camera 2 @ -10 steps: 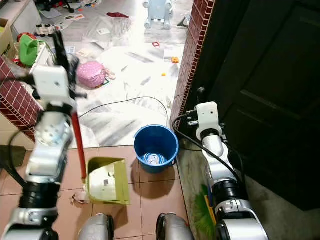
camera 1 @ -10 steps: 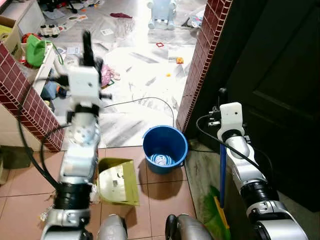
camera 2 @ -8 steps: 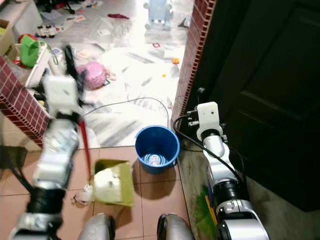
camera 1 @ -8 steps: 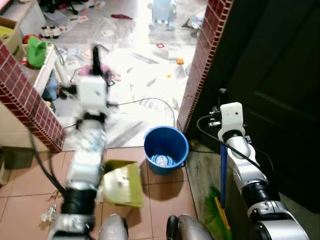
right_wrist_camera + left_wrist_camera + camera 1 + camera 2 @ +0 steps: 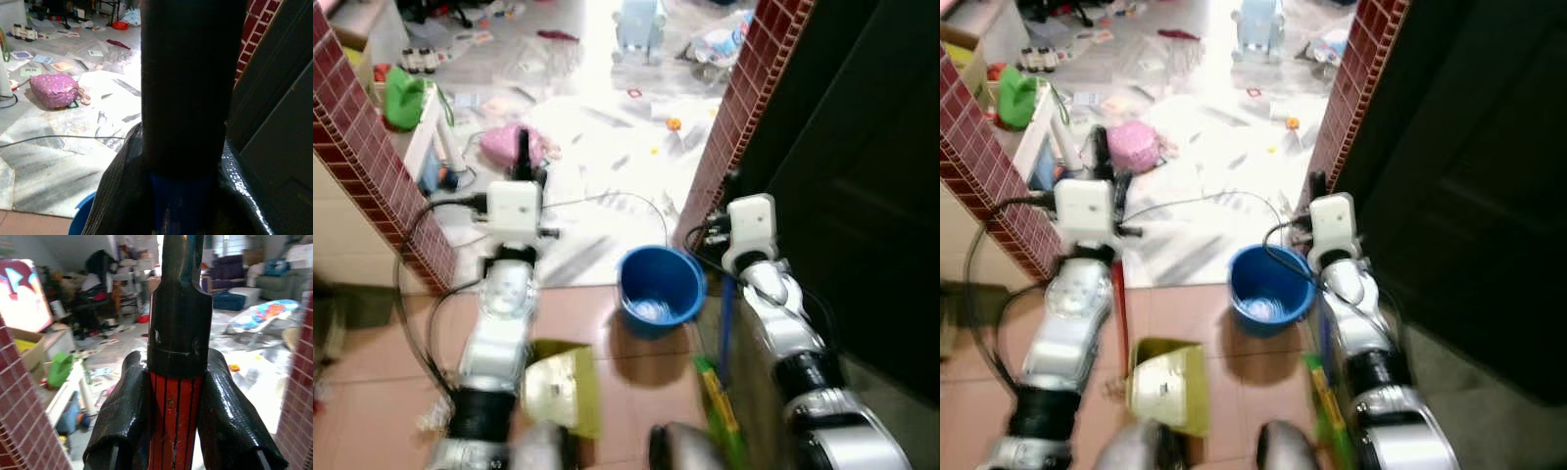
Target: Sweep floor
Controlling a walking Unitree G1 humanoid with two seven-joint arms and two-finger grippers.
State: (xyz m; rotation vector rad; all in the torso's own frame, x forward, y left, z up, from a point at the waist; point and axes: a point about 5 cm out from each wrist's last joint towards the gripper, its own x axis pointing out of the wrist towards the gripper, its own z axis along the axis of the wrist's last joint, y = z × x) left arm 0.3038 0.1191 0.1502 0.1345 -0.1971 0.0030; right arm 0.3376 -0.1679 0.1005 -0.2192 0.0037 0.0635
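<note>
My left gripper is shut on the red handle of a yellow-green dustpan, just below the handle's black top. The pan rests on the terracotta tiles near my feet, with something pale in it. My right gripper is shut on the broom's blue handle, under its black grip. The broom stands upright by the dark door, its green bristles on the floor. A blue bucket with some litter inside stands between the two arms.
Red-brick wall ends stand on the left and right of the opening. A dark door is close on the right. Beyond lie a black cable, a pink bag, scattered papers and toys on the pale floor.
The whole view has shifted and blurred, so the camera moved. My left gripper with the dustpan handle has come lower and nearer the bucket. The right arm keeps its hold on the broom.
</note>
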